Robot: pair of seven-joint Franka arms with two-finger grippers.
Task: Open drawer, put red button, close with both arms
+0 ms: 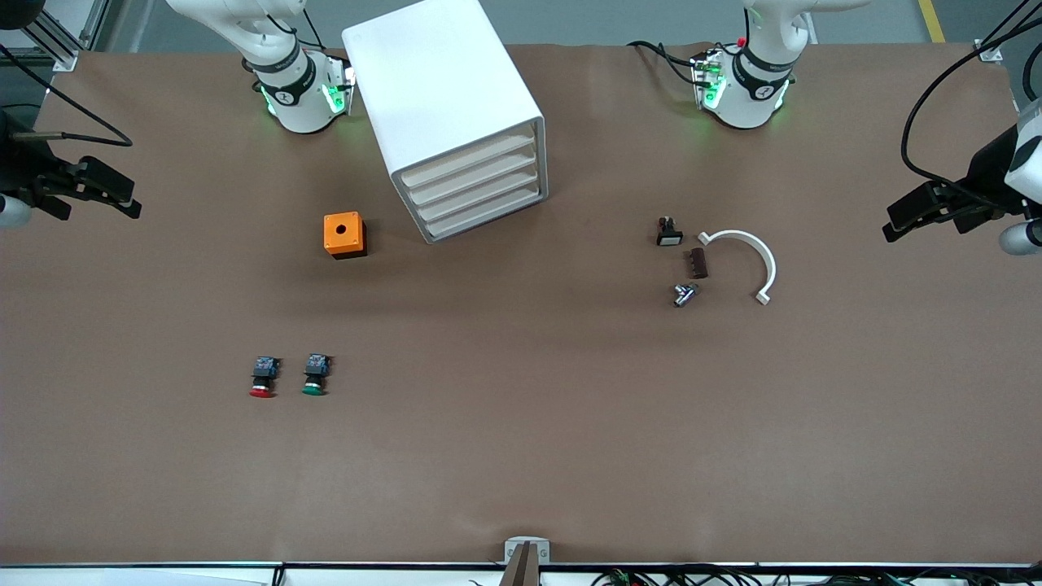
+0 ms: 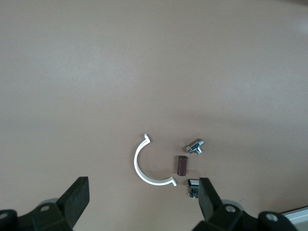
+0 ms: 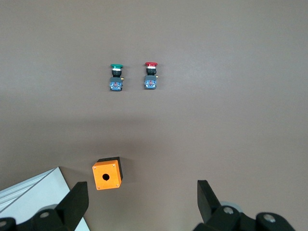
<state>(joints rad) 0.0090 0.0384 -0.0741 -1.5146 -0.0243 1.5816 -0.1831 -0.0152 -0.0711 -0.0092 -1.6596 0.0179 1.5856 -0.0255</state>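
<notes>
The red button (image 1: 262, 378) lies on the brown table, nearer to the front camera than the orange box (image 1: 344, 234), beside a same-shaped green button (image 1: 315, 375). It also shows in the right wrist view (image 3: 150, 76). The white drawer cabinet (image 1: 456, 114) stands between the two arm bases, all its drawers shut. My right gripper (image 1: 94, 199) hangs open and empty over the right arm's end of the table; in its own view (image 3: 142, 202) nothing is between the jaws. My left gripper (image 1: 936, 216) hangs open and empty over the left arm's end, as its own view (image 2: 143, 199) shows.
Toward the left arm's end lie a white arc-shaped piece (image 1: 753, 256), a brown block (image 1: 698, 264), a metal fitting (image 1: 685, 294) and a small black switch (image 1: 669, 233). The orange box has a round hole in its top and stands beside the cabinet.
</notes>
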